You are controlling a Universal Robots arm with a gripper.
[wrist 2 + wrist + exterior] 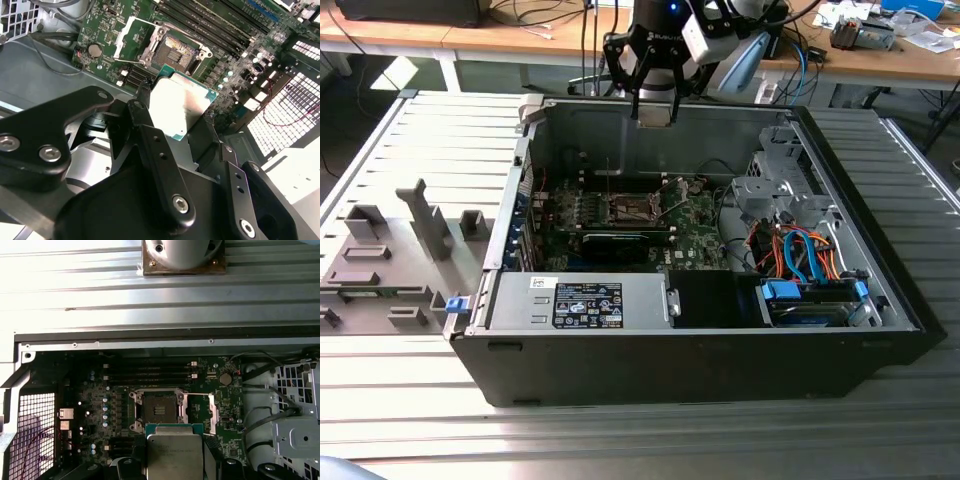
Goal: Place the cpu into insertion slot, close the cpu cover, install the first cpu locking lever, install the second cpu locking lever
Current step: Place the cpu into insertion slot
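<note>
So on the exterior view's left of the insertion slot (630, 208) there's a grey plastic rack (390, 265) sitting outside the open PC case (670, 350). The slot itself is bare, contacts showing, with the cpu cover (123, 37) flipped up right beside it. The gripper (655, 105) hangs well clear above the slot, clamped on the cpu (182, 102) by its edges. On the exterior view's right of the slot there's a bundle of blue and orange cables (800, 250).
</note>
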